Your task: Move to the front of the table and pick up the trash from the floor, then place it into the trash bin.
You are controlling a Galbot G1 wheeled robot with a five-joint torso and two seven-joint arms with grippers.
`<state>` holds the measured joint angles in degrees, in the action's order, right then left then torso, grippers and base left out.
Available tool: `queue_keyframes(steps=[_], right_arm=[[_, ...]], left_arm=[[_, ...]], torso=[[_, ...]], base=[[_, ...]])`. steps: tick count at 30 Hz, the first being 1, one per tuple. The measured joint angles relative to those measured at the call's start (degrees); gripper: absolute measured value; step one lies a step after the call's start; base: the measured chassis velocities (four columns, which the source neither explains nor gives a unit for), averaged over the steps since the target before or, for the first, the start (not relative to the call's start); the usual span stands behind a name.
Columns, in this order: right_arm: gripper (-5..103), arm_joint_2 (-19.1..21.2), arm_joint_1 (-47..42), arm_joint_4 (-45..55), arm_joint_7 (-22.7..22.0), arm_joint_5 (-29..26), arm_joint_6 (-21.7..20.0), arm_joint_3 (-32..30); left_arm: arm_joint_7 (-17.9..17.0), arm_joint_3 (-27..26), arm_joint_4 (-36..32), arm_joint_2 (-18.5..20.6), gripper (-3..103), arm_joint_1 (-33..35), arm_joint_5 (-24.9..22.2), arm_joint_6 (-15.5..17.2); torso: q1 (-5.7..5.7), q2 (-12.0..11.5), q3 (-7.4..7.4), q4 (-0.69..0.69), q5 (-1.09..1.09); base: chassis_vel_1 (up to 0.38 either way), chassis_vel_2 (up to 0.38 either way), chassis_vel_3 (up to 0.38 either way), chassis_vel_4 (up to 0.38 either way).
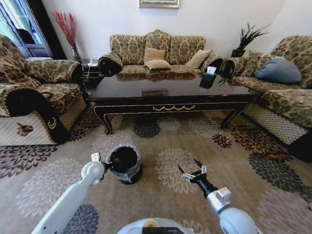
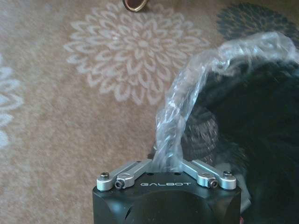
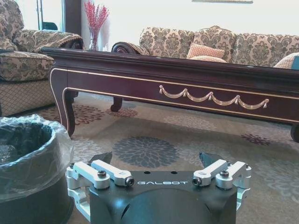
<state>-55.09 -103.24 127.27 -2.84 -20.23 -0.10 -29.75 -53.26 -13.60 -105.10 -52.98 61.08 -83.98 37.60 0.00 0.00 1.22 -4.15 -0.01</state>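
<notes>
The black trash bin (image 1: 125,165) with its clear liner (image 2: 196,79) stands on the flowered carpet floor (image 1: 170,141), in front of the dark table (image 1: 170,87). My left gripper (image 1: 108,165) is at the bin's left rim, its jaws closed on a fold of the liner (image 2: 166,158). To the right of the bin, my right gripper (image 1: 192,173) hangs low over the carpet, open and holding nothing (image 3: 156,158). The trash is out of view; a pale shape (image 3: 5,153) lies inside the bin (image 3: 28,163), too dim to name.
Sofas surround the table: one behind it (image 1: 156,51), an armchair at the left (image 1: 34,97), another sofa at the right (image 1: 282,87). A tissue box (image 1: 208,78) sits on the tabletop. Open carpet stretches between the table's curved legs (image 3: 65,100) and me.
</notes>
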Motion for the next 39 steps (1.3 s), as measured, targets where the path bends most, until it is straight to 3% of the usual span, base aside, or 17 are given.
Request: queue_keyframes(steps=[7,9,12,15,18,19,20,21,24,25,26,29,30,32,34,35,39], right_arm=[[100,-0.08,-0.39,-0.14,0.0,0.01,0.15,-0.34],[100,-0.1,-0.43,-0.17,0.0,0.01,0.17,-0.37],[100,-0.14,-0.44,-0.27,0.0,0.01,0.21,-0.5],[100,-0.2,-0.36,-0.34,0.08,-0.4,0.46,-0.76],[100,-0.67,0.68,-1.4,0.45,-0.97,1.68,-1.78],[100,-0.89,1.09,-1.76,0.35,-1.08,1.99,-1.93],[100,-1.87,2.09,-2.86,-0.16,-2.21,2.64,-2.46],[100,-1.87,2.09,-2.86,-0.16,-2.21,2.64,-2.46],[100,-4.39,2.66,-3.74,0.52,-2.08,4.17,-4.1],[100,-4.39,2.66,-3.74,0.52,-2.08,4.17,-4.1],[100,-6.54,2.63,-3.92,0.93,-0.42,6.02,-4.94],[100,-10.22,2.59,-4.19,1.1,3.43,8.67,-5.77],[100,-10.22,2.59,-4.19,1.1,3.43,8.67,-5.77],[100,-12.48,2.65,-4.42,1.1,5.79,9.73,-5.95],[100,-13.62,2.98,-4.61,1.05,5.97,9.77,-5.94],[100,-13.62,2.98,-4.61,1.05,5.97,9.77,-5.94],[100,-14.81,4.48,-5.77,0.93,5.12,9.77,-5.86]], left_arm=[[-0.73,-0.16,-1.29,0.09,30,0.01,-0.78,-0.41],[-0.74,-0.31,-1.93,0.31,30,0.02,-0.81,-0.48],[-0.74,-0.78,-4.06,1.23,47,0.09,-0.79,-0.55],[-0.58,-1.32,-6.13,2.11,52,0.25,-0.49,-0.55],[0.15,-3.57,-9.81,2.92,70,1.48,2.41,-0.91],[0.5,-4.15,-10.45,2.93,70,1.81,2.99,-1.1],[2.52,-6.26,-12.23,2.86,81,3.29,5.84,-1.99],[2.52,-6.26,-12.23,2.86,81,3.29,5.84,-1.99],[9.49,-10.23,-14.44,2.63,91,7.54,15.32,-4.76],[9.49,-10.23,-14.44,2.63,91,7.54,15.32,-4.76],[15.57,-13.23,-15.47,2.31,96,11.99,23.75,-7.85],[25.61,-18.66,-17.4,0.93,100,21.14,35.6,-15.13],[25.61,-18.66,-17.4,0.93,100,21.14,35.6,-15.13],[32.08,-23.31,-19.06,-1.36,100,27.83,43.23,-21.12],[36.55,-26.22,-19.82,-3.34,100,32.24,47.58,-24.88],[36.55,-26.22,-19.82,-3.34,100,32.24,47.58,-24.88],[43.24,-27.33,-19.92,-7.28,100,38.94,56.71,-33.14]], torso=[[0.0,0.0,0.0,0.0,0.0],[0.0,0.0,0.0,0.0,0.0],[0.0,0.0,0.0,0.01,0.0],[0.0,0.0,0.0,0.02,0.01],[0.0,0.0,0.01,0.0,0.0],[0.0,0.0,0.0,0.01,0.0],[0.0,0.0,0.01,0.01,0.01],[0.0,0.0,0.01,0.01,0.01],[0.0,0.0,0.01,0.0,0.01],[0.0,0.0,0.01,0.0,0.01],[0.0,0.0,0.0,-0.01,0.0],[0.0,0.0,0.0,0.02,-0.01],[0.0,0.0,0.0,0.02,-0.01],[0.0,0.0,0.0,0.01,0.0],[0.0,0.0,0.0,0.0,0.01],[0.0,0.0,0.0,0.0,0.01],[0.0,0.0,0.0,0.01,0.01]], base=[[0.0,0.0,0.0,0.0],[0.0,0.0,0.0,0.0],[0.0,0.0,0.0,0.0],[0.0,0.0,0.0,0.0],[0.0,0.0,0.0,0.0],[0.0,0.0,0.0,0.0],[0.0,0.0,0.0,0.0],[0.0,0.0,0.0,0.0],[0.0,0.0,0.0,0.0],[0.0,0.0,0.0,0.0],[0.0,0.0,0.0,0.0],[0.0,0.0,0.0,0.0],[0.0,0.0,0.0,0.0],[0.0,0.0,0.0,0.0],[0.0,0.0,0.0,0.0],[0.0,0.0,0.0,0.0],[0.0,0.0,0.0,0.0]])
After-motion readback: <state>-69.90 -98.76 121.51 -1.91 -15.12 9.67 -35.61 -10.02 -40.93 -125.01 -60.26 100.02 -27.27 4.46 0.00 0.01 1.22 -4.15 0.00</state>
